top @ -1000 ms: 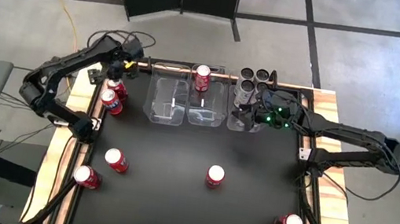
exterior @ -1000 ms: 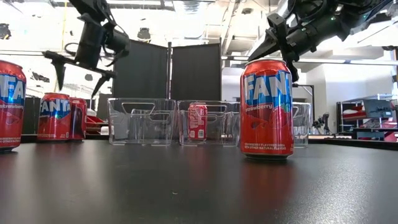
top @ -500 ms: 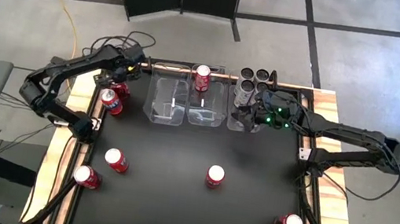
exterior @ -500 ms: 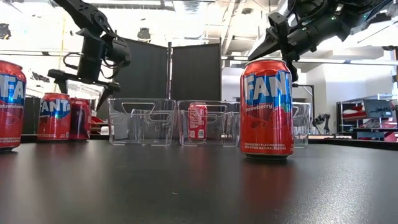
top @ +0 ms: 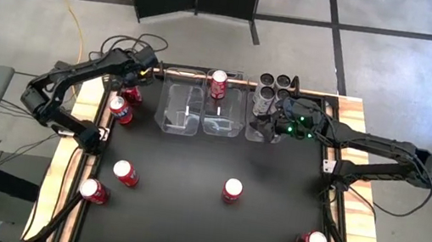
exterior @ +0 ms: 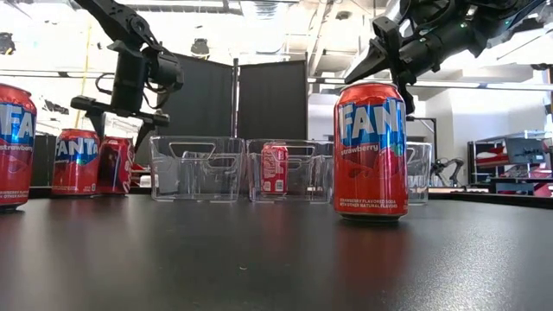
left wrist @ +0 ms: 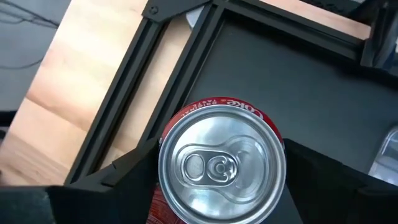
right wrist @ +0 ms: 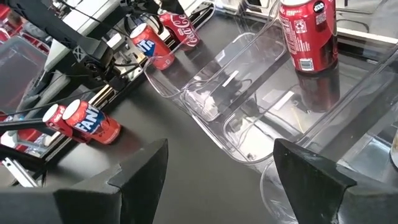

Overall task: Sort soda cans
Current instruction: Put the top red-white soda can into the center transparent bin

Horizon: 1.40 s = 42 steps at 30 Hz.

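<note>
cans [exterior: 371, 149] — glossy metal | bins [top: 184, 109] — clear plastic | tabletop [top: 188, 194] — matt black, wood rim

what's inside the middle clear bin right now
One red soda can stands upright at the far end of the middle clear bin. Through its walls the rest of the bin looks bare. The can's base and the floor beneath it are covered.
</note>
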### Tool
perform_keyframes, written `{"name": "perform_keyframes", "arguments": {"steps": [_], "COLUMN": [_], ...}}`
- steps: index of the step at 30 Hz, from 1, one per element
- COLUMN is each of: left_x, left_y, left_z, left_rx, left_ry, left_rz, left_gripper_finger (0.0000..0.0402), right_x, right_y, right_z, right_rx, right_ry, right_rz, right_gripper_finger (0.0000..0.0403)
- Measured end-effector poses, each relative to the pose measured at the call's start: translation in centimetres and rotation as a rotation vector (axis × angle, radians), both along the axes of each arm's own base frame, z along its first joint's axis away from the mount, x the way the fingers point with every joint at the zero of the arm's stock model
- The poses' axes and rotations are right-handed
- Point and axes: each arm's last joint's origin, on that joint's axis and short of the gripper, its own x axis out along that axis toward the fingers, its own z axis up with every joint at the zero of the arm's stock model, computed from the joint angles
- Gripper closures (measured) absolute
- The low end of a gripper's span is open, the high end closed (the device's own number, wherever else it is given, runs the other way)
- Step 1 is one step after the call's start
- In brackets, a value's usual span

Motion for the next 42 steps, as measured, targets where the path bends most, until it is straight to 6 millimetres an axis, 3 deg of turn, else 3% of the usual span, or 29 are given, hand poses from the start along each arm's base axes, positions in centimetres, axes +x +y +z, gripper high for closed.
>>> {"name": "perform_keyframes", "arguments": {"steps": [12, 16, 24, 33, 42], "left_x": [1.1, 2.1, 3.7, 5.0, 7.6], "left_y": [-0.7, -1.1, -2.7, -6.1, -11.4], "left_z": [1.1, 2.9, 8.7, 13.5, 14.4], "left_rx": [-0.101, -0.085, -0.045, -0.013, -0.038], "left_ry": [-0.013, 0.007, 0.047, 0.073, 0.017], "left_rz": [-0.227, -0.323, -0.508, -0.694, -0.948], "left_gripper_finger": [0.0112, 0.0112, 0.0112, 0.0112, 0.0112], "right_x": [0.6, 0.7, 0.8, 0.9, 1.4], "right_y": [1.6, 2.1, 2.4, 2.4, 2.4], "right_z": [0.0, 0.0, 0.0, 0.2, 1.7], "right_rx": [0.047, 0.068, 0.087, 0.081, 0.068], "right_ry": [-0.011, -0.015, -0.019, -0.034, -0.207], "right_rz": [0.053, 0.063, 0.068, 0.063, 0.080], "right_gripper_finger": [0.0092, 0.0092, 0.0092, 0.0092, 0.0092]}}
